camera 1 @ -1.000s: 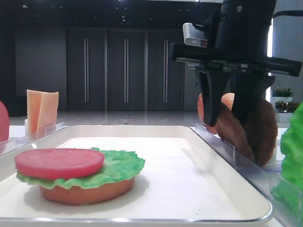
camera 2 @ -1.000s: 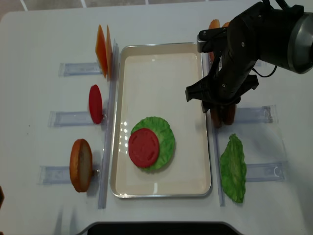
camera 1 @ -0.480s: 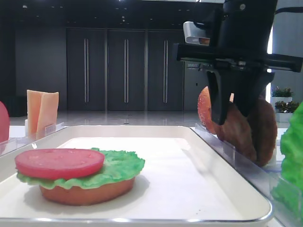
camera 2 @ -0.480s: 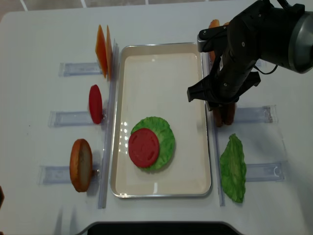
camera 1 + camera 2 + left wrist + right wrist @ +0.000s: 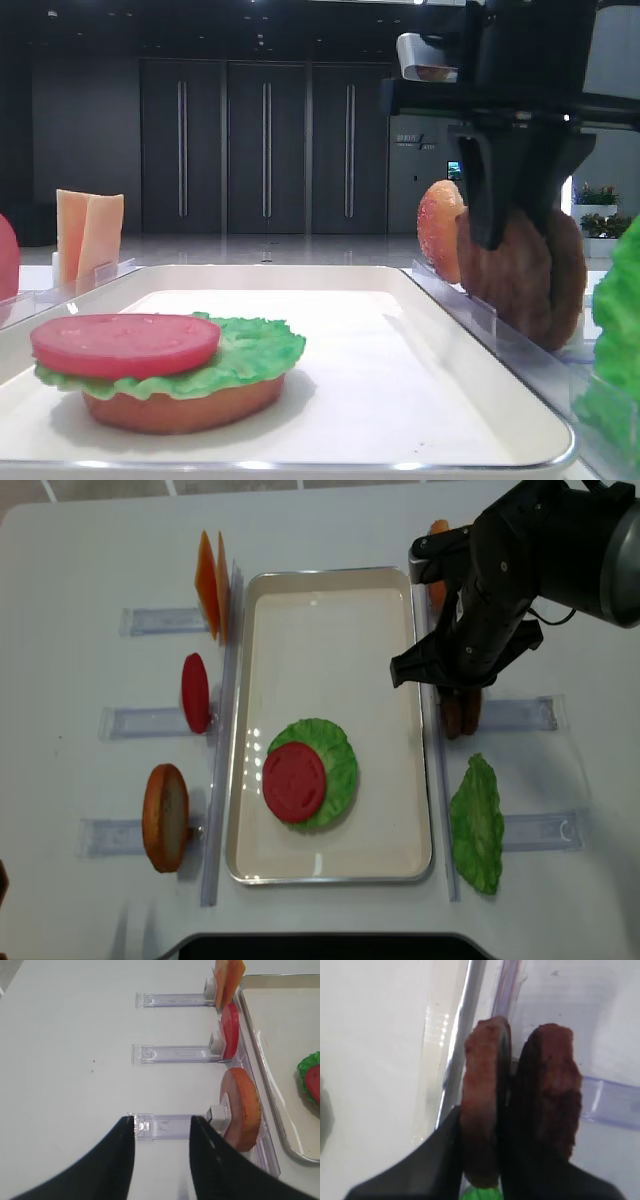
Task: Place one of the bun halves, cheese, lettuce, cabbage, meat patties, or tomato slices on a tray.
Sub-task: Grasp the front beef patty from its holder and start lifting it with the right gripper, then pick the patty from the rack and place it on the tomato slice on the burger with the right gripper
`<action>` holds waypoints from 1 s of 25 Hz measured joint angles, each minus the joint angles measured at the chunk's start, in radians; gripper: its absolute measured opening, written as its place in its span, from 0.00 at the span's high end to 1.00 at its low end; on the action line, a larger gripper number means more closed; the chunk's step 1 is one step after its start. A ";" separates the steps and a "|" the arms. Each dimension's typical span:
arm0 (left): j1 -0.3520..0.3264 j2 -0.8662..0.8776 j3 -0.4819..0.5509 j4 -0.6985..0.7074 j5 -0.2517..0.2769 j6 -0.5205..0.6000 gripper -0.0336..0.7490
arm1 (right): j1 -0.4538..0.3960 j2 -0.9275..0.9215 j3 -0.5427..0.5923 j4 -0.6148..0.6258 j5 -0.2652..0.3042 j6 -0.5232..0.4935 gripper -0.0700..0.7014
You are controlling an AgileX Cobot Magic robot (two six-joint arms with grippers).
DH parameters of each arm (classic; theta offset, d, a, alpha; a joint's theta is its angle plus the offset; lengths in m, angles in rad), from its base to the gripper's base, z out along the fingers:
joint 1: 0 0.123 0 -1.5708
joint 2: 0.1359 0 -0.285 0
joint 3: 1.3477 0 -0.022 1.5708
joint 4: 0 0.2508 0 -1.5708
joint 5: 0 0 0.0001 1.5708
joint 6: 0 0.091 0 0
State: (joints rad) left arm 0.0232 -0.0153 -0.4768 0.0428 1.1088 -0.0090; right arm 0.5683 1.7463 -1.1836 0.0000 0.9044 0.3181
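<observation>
Two meat patties (image 5: 520, 1110) stand on edge just outside the right rim of the tray (image 5: 330, 865), and in the right wrist view the right gripper (image 5: 502, 1125) is clamped on the one nearer the tray, one dark finger wedged between the two discs. Nearer the front of the tray sits a bun base (image 5: 180, 408) topped with lettuce (image 5: 335, 755) and a tomato slice (image 5: 294, 781). Over at the far left, the left gripper (image 5: 161, 1132) hangs with its jaws spread above a clear holder (image 5: 172, 1124), beside an upright bun half (image 5: 242, 1110).
</observation>
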 joint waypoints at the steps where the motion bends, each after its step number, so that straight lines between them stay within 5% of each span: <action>1: 0.000 0.000 0.000 0.000 0.000 0.000 0.60 | 0.000 -0.008 0.000 0.000 0.008 0.003 0.73; 17: 0.000 0.000 0.000 0.000 0.000 0.000 0.60 | 0.000 -0.314 0.000 0.000 0.080 0.026 0.73; 25: 0.000 0.000 0.000 0.000 0.000 0.000 0.60 | 0.020 -0.476 0.052 0.044 0.255 0.047 0.73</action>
State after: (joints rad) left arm 0.0232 -0.0153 -0.4768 0.0428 1.1088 -0.0090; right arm 0.5879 1.2705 -1.1320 0.0445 1.1592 0.3656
